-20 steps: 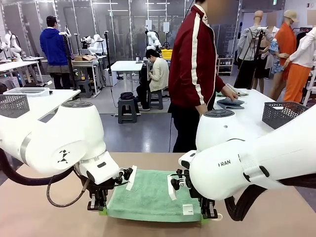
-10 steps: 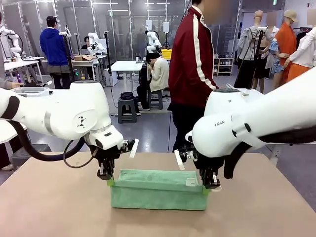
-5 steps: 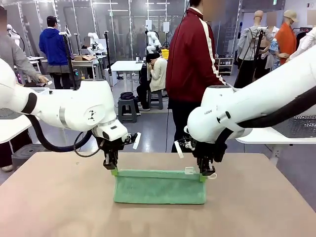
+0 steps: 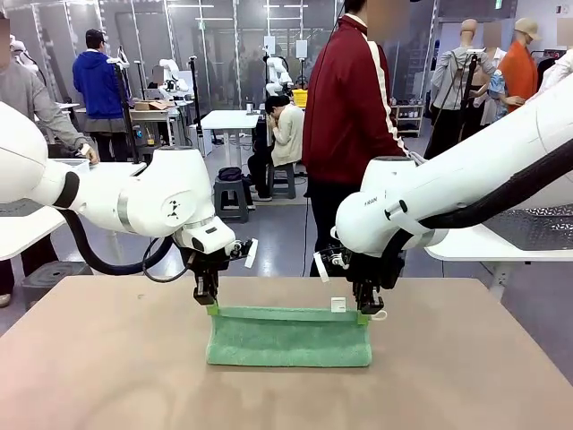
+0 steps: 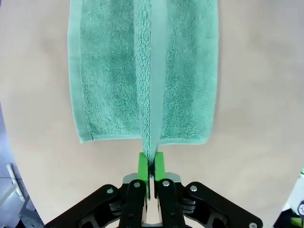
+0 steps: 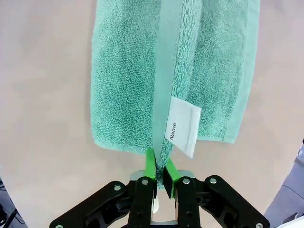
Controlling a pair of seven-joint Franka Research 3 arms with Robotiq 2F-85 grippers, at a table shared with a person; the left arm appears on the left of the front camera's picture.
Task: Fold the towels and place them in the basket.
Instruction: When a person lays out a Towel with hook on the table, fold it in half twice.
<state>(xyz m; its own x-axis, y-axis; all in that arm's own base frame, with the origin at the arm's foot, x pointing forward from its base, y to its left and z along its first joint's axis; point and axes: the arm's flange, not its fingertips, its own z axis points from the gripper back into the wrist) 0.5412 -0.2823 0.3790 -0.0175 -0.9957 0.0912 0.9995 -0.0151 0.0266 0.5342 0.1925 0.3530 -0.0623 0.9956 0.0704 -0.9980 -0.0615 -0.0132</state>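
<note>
A mint green towel (image 4: pixel 288 337) lies doubled over on the brown table, its upper edge lifted and stretched between both grippers. My left gripper (image 4: pixel 209 305) is shut on the towel's left corner. In the left wrist view the green pads (image 5: pixel 151 166) pinch the raised edge of the towel (image 5: pixel 114 76), which hangs down to the table on both sides. My right gripper (image 4: pixel 363 308) is shut on the right corner, beside the white tag (image 4: pixel 339 305). The right wrist view shows the towel (image 6: pixel 128 80) and its tag (image 6: pixel 181 126) printed "Name", just above the gripper (image 6: pixel 160 171). The basket is partly hidden behind my right arm.
A person in a dark red jacket (image 4: pixel 347 116) stands at the far side of the table, turned to the side. Bare tabletop (image 4: pixel 98 367) lies all around the towel. White tables (image 4: pixel 501 244) stand to the right and left behind.
Both grippers have carried the towel's held edge away from me toward the far side, folding it over itself. The visible strip of towel has grown narrower.
</note>
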